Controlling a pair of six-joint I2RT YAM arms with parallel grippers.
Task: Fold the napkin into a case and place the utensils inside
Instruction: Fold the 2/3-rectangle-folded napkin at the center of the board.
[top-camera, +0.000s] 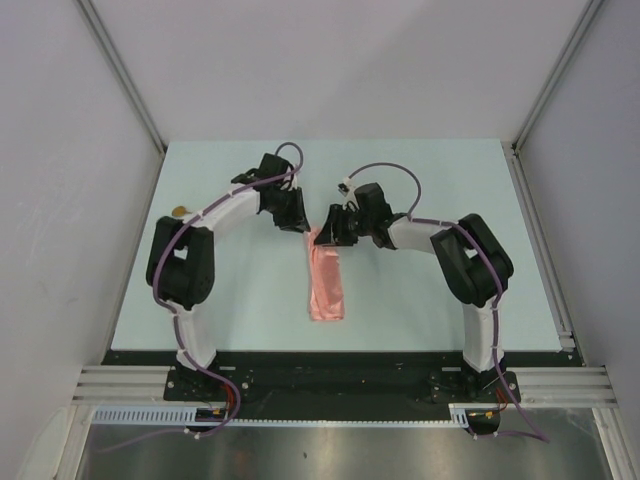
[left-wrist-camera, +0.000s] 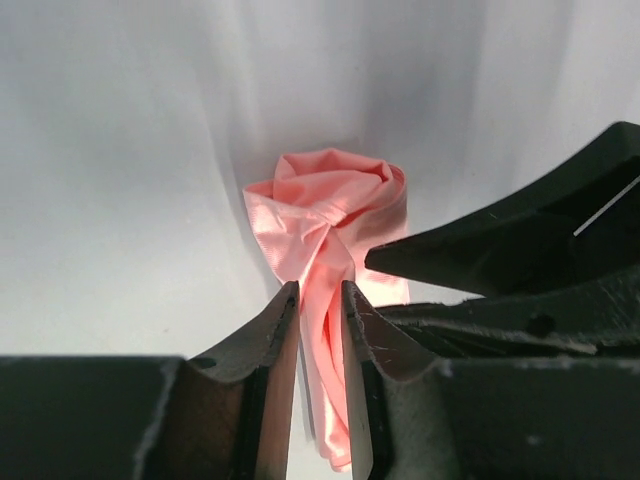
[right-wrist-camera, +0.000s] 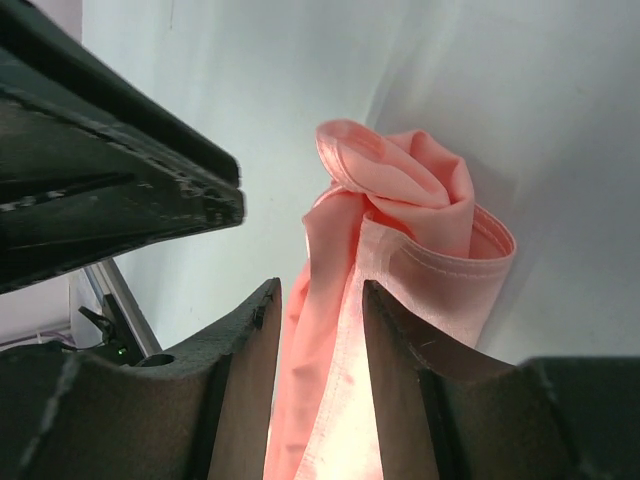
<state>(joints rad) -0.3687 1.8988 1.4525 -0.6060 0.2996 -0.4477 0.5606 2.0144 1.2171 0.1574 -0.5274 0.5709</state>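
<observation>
- Pale mint-green desk (top-camera: 420, 200) fills the floor of a booth with plain white walls (top-camera: 330, 60). Metal posts rise at the far corners, and a ribbed aluminium rail (top-camera: 340, 385) at the near edge carries both arm bases.
- The desk surface is smooth and matte. In the wrist views it reads as a soft grey-white with faint shadows.
- The salmon-pink napkin (top-camera: 327, 285) lies near the middle of the desk, folded into a narrow strip running from near to far.
- Both arms bend inward over the strip's far end. The left tool (top-camera: 298, 222) and the right tool (top-camera: 330, 228) are just beside each other there.
- In the left wrist view, the left tool (left-wrist-camera: 318, 300) has its jaws a narrow gap apart with the napkin (left-wrist-camera: 320, 215) in that gap. The cloth's end is bunched into a twisted curl beyond the tips. I cannot tell whether the jaws pinch the cloth.
- In the right wrist view, the right tool (right-wrist-camera: 320, 300) has its jaws set wider, with the napkin (right-wrist-camera: 420, 230) between them. Again, I cannot tell if there is a grip.
- A golden-brown spoon bowl (top-camera: 178, 211) shows at the desk's left edge, past the left arm and well apart from the napkin.
</observation>
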